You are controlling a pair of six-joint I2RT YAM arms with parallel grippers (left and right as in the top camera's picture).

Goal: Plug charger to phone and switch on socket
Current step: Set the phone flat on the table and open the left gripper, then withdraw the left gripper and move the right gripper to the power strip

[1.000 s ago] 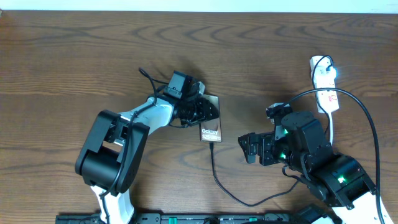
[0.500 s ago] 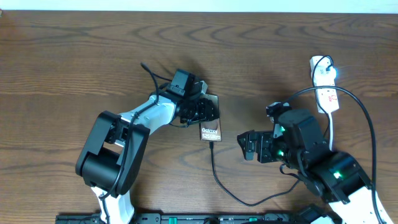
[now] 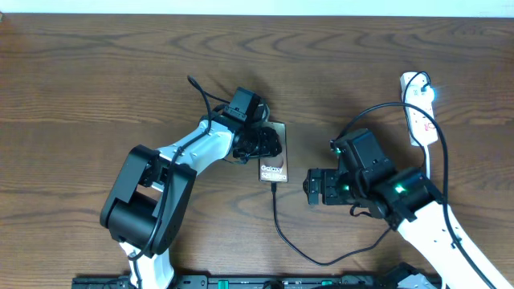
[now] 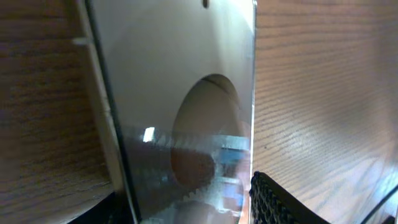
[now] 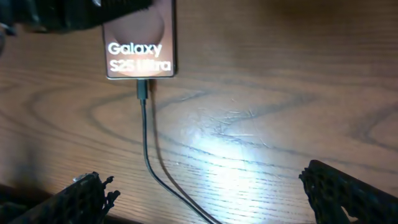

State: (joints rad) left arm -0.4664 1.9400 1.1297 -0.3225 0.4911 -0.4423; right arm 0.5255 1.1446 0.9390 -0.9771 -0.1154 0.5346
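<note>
Both arms pair bulky black joint housings with smooth white links. A thin black wire [image 3: 199, 92] loops off the left arm [image 3: 148, 197] near its wrist. Small green lights [image 3: 397, 190] glow on the right arm [image 3: 430, 229]. The right pincer [image 5: 204, 183] has black fingers [image 5: 345, 186] with ridged faces.

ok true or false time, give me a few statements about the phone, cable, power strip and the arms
1. The thin black cable is plugged into the lettered end of the flat dark-grey phone. True.
2. The jaws of the right arm are shut on that cable. False: they stand wide open, holding nothing.
3. The jaws of the left arm are at the phone's unlettered end. True.
4. The narrow white power strip lies beside the left arm. False: it lies on the right arm's side.
</note>
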